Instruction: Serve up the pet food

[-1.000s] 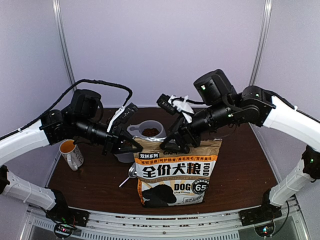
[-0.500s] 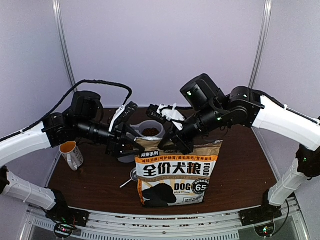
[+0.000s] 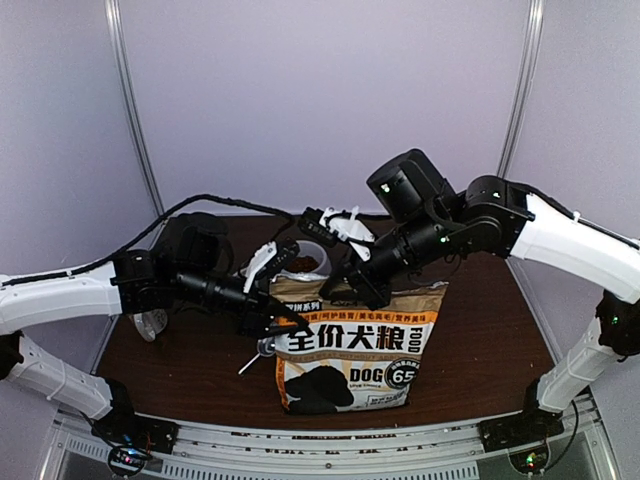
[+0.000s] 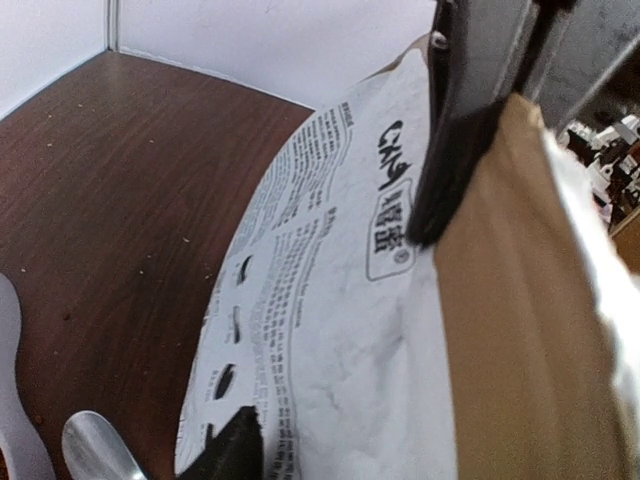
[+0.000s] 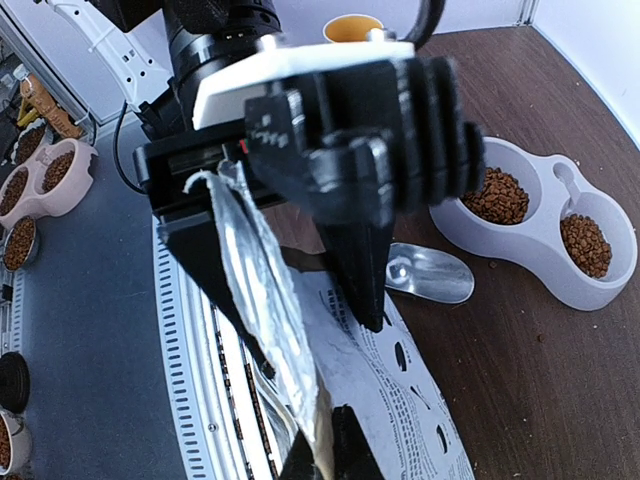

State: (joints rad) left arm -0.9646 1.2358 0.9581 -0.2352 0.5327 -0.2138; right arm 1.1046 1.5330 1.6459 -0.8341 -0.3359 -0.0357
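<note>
The kraft-brown "DOG FOOD" bag (image 3: 350,350) stands upright at the table's middle. My right gripper (image 3: 352,292) is shut on the bag's top edge; the right wrist view shows its jaws (image 5: 335,440) pinching the foil-lined lip. My left gripper (image 3: 283,322) is at the bag's upper left corner, open, with one finger (image 5: 365,280) over the white printed back (image 4: 330,330) and the other on the front side. Pet food (image 5: 498,195) fills both cups of the grey double bowl (image 5: 535,235) behind the bag.
A metal scoop (image 5: 430,272) lies on the table between bag and bowl, and its bowl end (image 4: 100,445) shows beside the bag. A cup (image 3: 150,322) stands at the left, partly behind my left arm. Walls close off the back and sides.
My right gripper has gone from open to shut on the bag's top edge. My left gripper has opened and moved right and down to the bag's corner.
</note>
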